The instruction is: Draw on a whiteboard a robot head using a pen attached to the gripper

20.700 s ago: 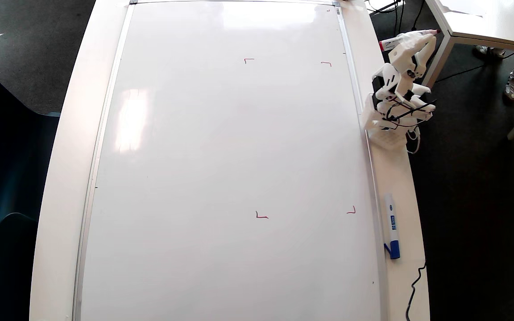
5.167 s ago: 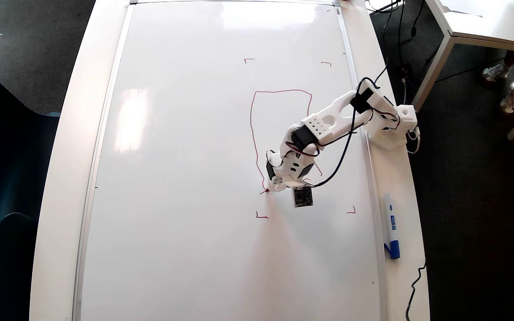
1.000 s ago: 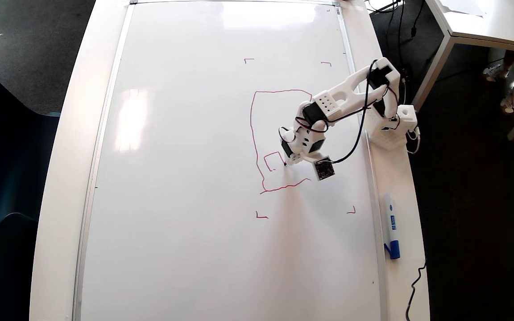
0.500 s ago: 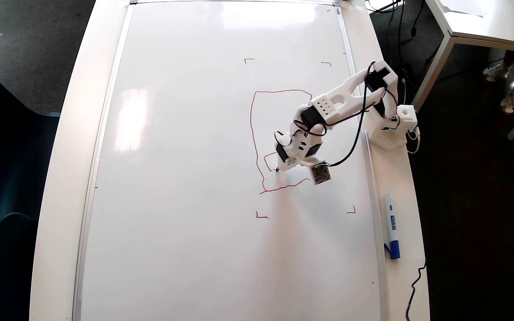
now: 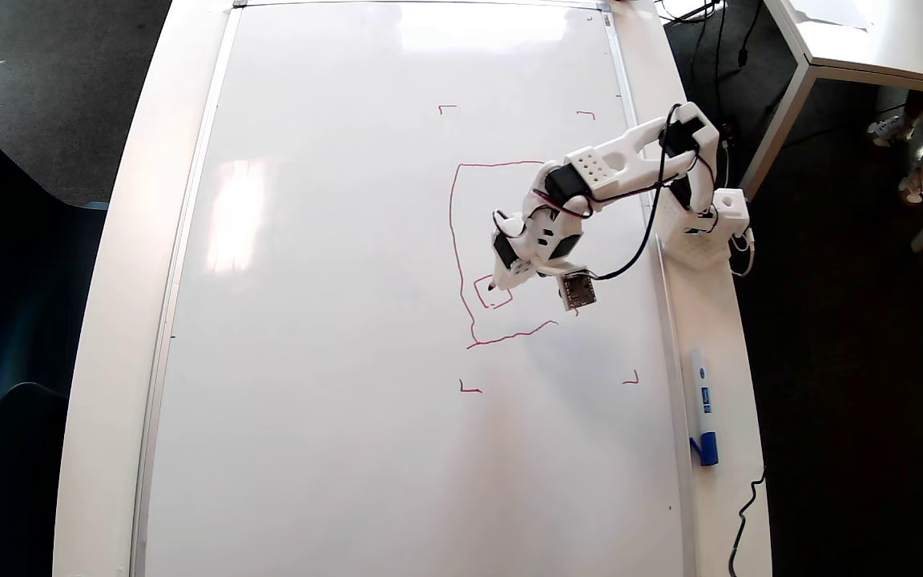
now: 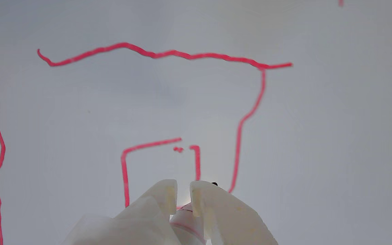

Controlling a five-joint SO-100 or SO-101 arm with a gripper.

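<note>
The whiteboard (image 5: 333,320) fills the table top in the overhead view. On it is the red robot head (image 5: 454,240), a wobbly outline whose right side is hidden behind the arm; one small square (image 5: 479,292) sits inside near its lower left. In the wrist view the outline (image 6: 168,54) and the small square (image 6: 125,170) show above the claw. My gripper (image 5: 501,280) is shut on the pen (image 6: 187,221), whose white barrel shows between the fingers (image 6: 163,194). The pen tip (image 5: 491,286) is just above the board at the small square.
A white marker with a blue cap (image 5: 703,407) lies on the table right of the board's frame. Small red corner marks (image 5: 469,389) surround the drawing. A smaller white table (image 5: 870,40) stands at top right. A black cable (image 5: 743,513) hangs at the lower right.
</note>
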